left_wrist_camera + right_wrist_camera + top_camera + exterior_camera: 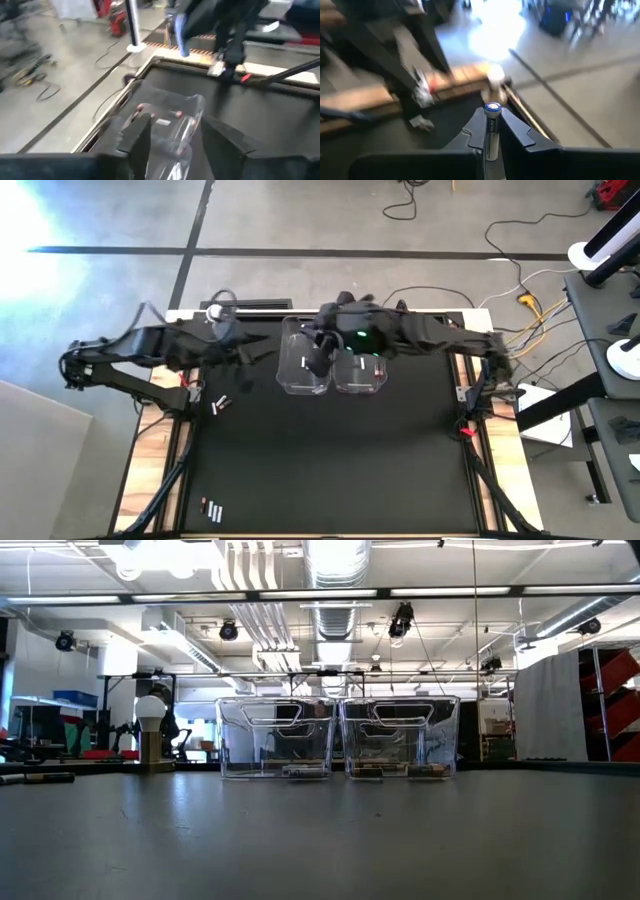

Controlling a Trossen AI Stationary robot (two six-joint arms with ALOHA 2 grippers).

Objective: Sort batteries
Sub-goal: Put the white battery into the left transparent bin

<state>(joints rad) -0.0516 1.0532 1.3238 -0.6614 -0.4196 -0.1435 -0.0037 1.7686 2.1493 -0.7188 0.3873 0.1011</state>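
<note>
High view shows the left gripper (172, 137) spread and empty to the left of the left bin (303, 363); sorted batteries (161, 120) lie in that bin. Beside it, over the bins, the right gripper (491, 131) pinches a silvery-white battery (491, 131) upright for carrying.

You looked straight down from overhead and level from the tabletop; both views shared the two clear bins (330, 360). Your wrist cameras sat close behind each arm's fingers.
</note>
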